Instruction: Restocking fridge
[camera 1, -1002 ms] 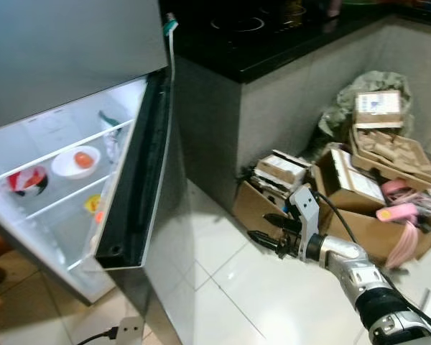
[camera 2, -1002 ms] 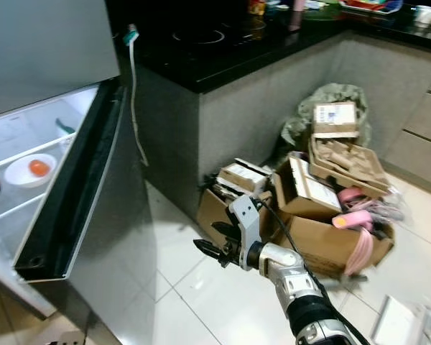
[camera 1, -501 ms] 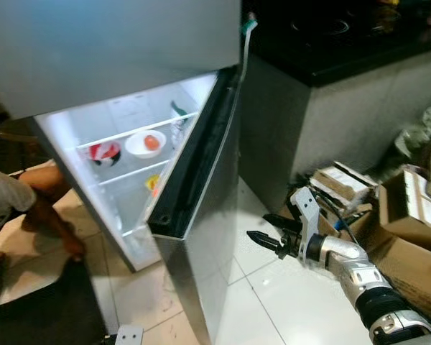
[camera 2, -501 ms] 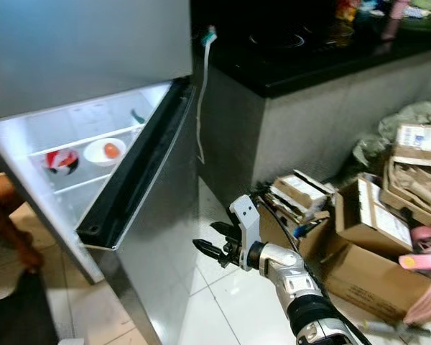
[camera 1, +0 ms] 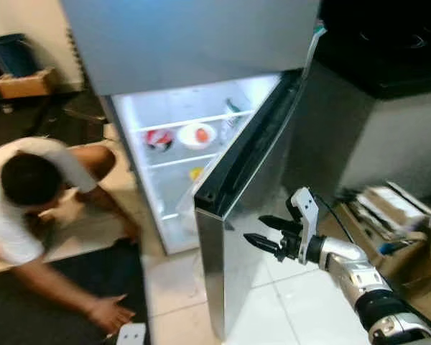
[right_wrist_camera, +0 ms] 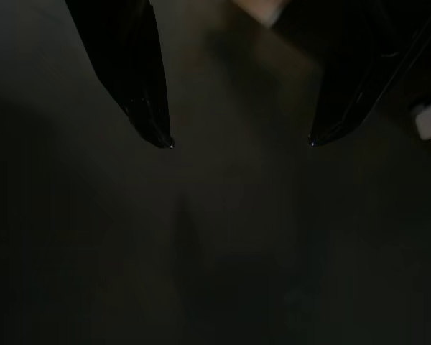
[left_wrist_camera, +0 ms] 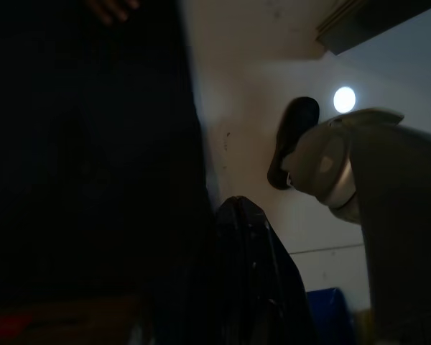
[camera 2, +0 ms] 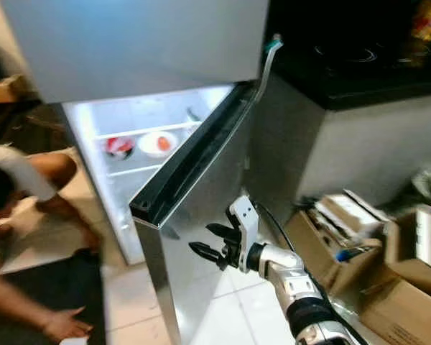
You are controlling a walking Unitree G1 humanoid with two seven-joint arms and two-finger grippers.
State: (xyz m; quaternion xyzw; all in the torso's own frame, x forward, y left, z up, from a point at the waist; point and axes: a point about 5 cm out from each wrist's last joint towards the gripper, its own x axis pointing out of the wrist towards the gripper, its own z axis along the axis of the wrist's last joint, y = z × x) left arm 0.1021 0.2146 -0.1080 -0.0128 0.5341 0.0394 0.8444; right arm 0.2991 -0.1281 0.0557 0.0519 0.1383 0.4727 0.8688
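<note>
The steel fridge (camera 1: 201, 43) has its lower door (camera 1: 230, 287) swung open, and the inside is lit. On a wire shelf sit a white bowl (camera 1: 196, 134) holding something orange and a red and white item (camera 1: 158, 138). A yellow item (camera 1: 195, 173) lies one shelf lower. My right gripper (camera 1: 255, 228) is open and holds nothing, its fingers pointing at the door's outer steel face, close to it. The right wrist view shows its two fingertips (right_wrist_camera: 161, 136) spread before a dark grey surface. The left wrist view is dark, with one black finger (left_wrist_camera: 251, 273) above the floor.
A person (camera 1: 29, 194) crouches on the floor left of the fridge, one hand (camera 1: 108, 314) on a dark mat. Cardboard boxes (camera 2: 345, 223) lie on the tiles to my right, below a black counter (camera 1: 388, 57). The white mount on my left arm shows at the bottom edge.
The camera has swung left, so the fridge now sits at the centre and the crouching person has come into view. My right gripper stays open in the same pose.
</note>
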